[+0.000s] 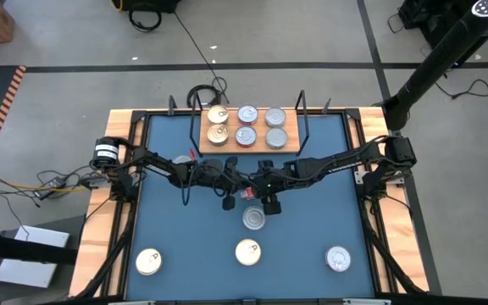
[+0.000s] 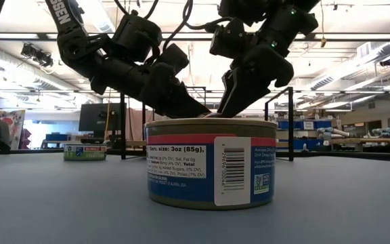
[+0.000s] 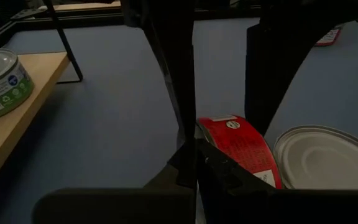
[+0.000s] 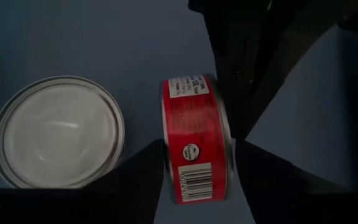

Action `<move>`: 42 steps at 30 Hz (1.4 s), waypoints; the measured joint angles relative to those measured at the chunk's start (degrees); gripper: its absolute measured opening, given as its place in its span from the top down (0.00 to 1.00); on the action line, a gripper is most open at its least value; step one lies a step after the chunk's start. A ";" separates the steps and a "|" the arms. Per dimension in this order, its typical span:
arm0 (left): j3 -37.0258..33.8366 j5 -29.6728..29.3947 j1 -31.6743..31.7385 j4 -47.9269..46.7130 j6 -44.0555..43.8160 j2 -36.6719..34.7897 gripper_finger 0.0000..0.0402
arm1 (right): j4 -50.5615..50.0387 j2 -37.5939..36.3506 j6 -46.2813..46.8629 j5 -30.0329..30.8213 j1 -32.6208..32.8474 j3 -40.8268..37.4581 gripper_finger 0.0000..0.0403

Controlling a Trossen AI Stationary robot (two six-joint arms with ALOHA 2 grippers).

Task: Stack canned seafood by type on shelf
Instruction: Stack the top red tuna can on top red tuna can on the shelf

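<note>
Shelf work is roughly half done, by my read. You have six round flat tins sitting on the light-wood shelf board with black wire end frames (image 1: 288,141), at the far middle of the blue table (image 1: 168,229): gold-topped tins (image 1: 218,116) at the left end, silver-topped tins (image 1: 275,117) to the right, and one with a red rim (image 1: 246,135) in the near row. Whether any are stacked two high, you cannot tell from above.

Five tins remain flat on the table: a silver-lidded tin with a blue and red label (image 2: 210,163) just near of the two grippers at mid-table, a pale tin at near left (image 1: 148,262), a pale tin at near centre (image 1: 247,252), a silver tin at near right (image 1: 338,258), and another silver-topped one partly hidden behind the left arm, just off the shelf's near left corner.

A sixth, the red-sided tin with a barcode label (image 4: 194,140), is on its edge between the fingers of the right gripper (image 1: 262,193). The jaws stand apart either side of it; a firm hold is not clear from these views, so treat it as not yet secured. The left gripper (image 1: 227,196) is fully closed, holding nothing, right beside the red tin at table centre.

So six tins are left to place, and sorting by type on the shelf looks started but incomplete.
</note>
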 joint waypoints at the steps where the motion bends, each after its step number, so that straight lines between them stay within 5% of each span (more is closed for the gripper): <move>1: 0.00 0.00 0.00 0.00 0.00 0.00 0.97 | 0.01 0.00 -0.03 -0.04 -0.08 0.00 0.49; 26: -2.86 -6.00 0.35 -4.97 -0.10 -6.15 0.97 | 0.29 3.34 -1.25 -0.44 -0.30 0.48 0.41; 42: -7.65 -6.93 0.28 -2.51 -3.41 -8.50 0.97 | -4.30 3.26 13.12 2.66 -0.96 3.58 0.36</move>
